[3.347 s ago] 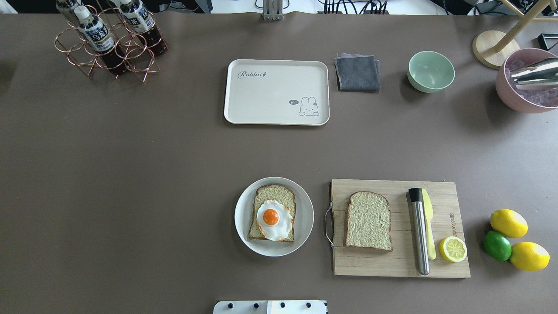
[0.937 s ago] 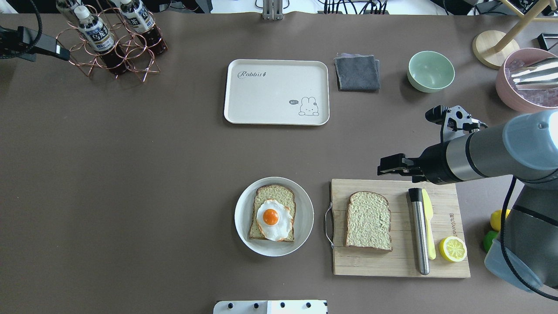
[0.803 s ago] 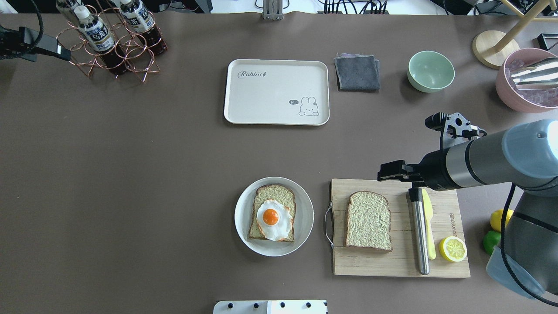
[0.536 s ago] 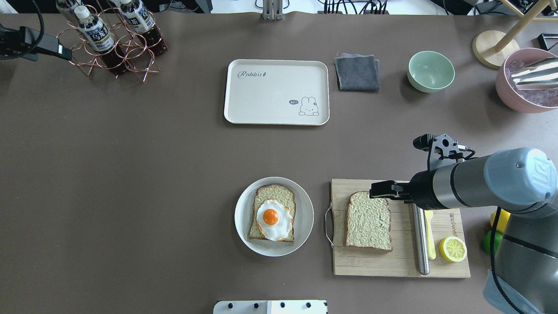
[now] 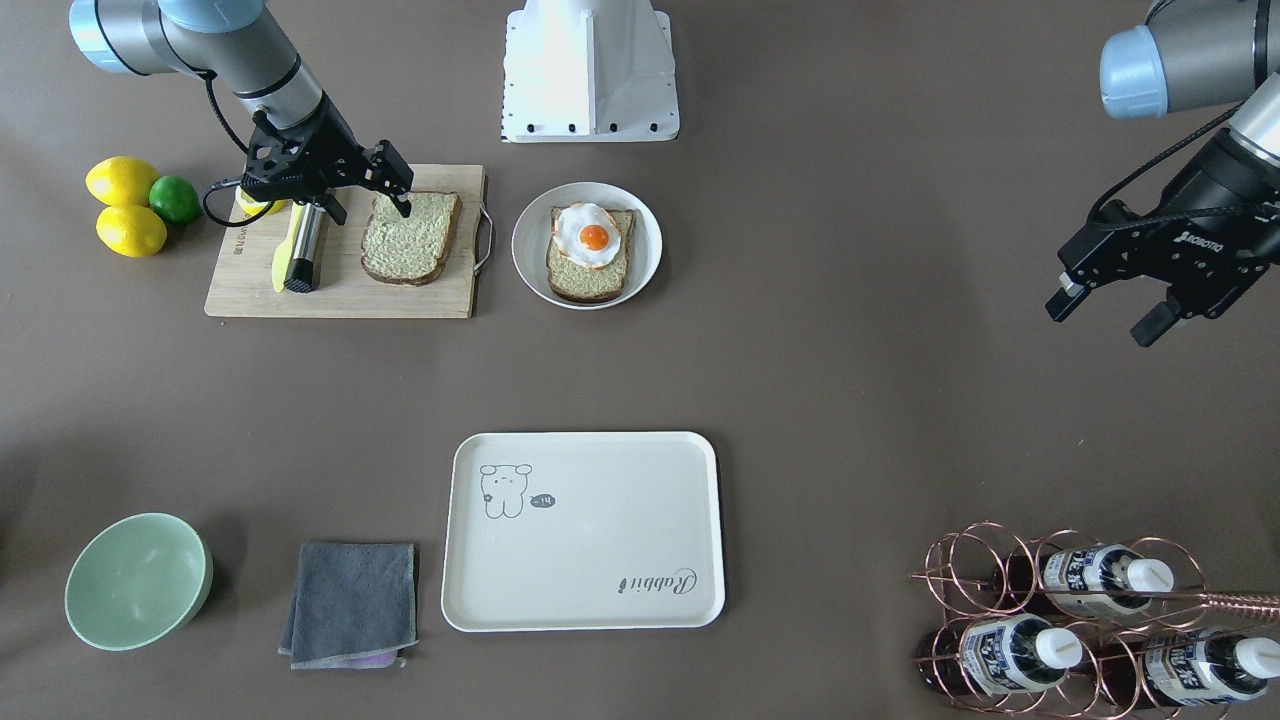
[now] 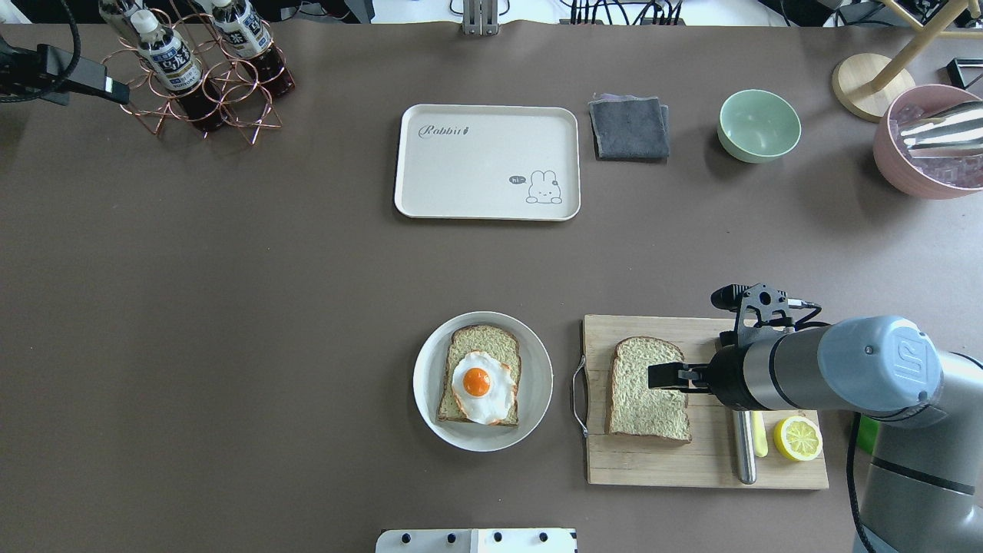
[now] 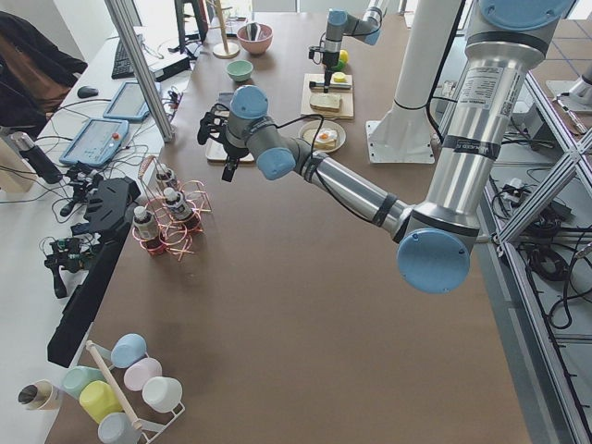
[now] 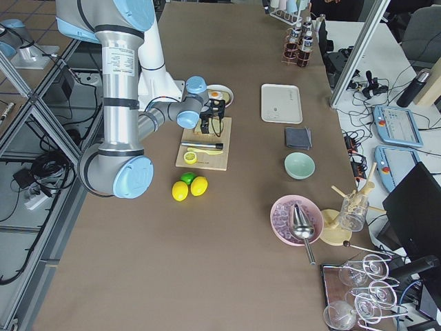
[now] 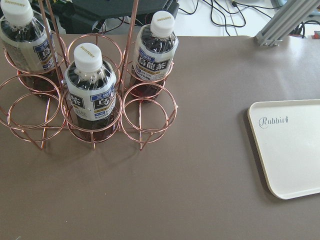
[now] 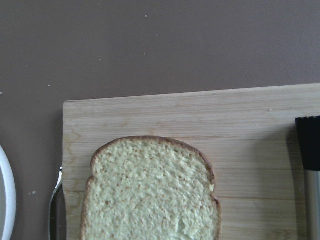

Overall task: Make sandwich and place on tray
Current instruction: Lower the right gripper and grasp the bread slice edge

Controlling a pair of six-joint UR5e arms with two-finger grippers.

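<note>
two bread slices are counted, with one egg (image 6: 482, 388), one plate (image 6: 539, 369), one board (image 6: 691, 465) and one tray (image 6: 476, 165). also counted are three bottles (image 9: 92, 95), two lemons (image 5: 120, 180), one lime (image 5: 174, 198), one lemon half (image 6: 797, 438), one metal bar (image 6: 742, 453), one yellow knife (image 6: 759, 442), one cloth (image 6: 630, 127) and one green bowl (image 6: 759, 125).

the sandwich is not yet stacked. the loose slice (image 6: 637, 407) lies flat on the board, directly under the right gripper (image 5: 372, 213). its long axis runs toward and away from the robot, and its rounded top points away. the plated slice (image 6: 488, 340) is laid the same way, slightly turned, with the egg on top, just to the left of those jaws. the tray lies well ahead of them, its long side set across the table.

the right arm is reached in low over the board, forearm level, gripper pointed down. its jaws are held apart above the slice's far end, and nothing is gripped.

the left gripper (image 5: 1105, 318) is held in the air with its jaws apart and empty. the bottles are seen just ahead of it, and a tray corner off to its right.
</note>
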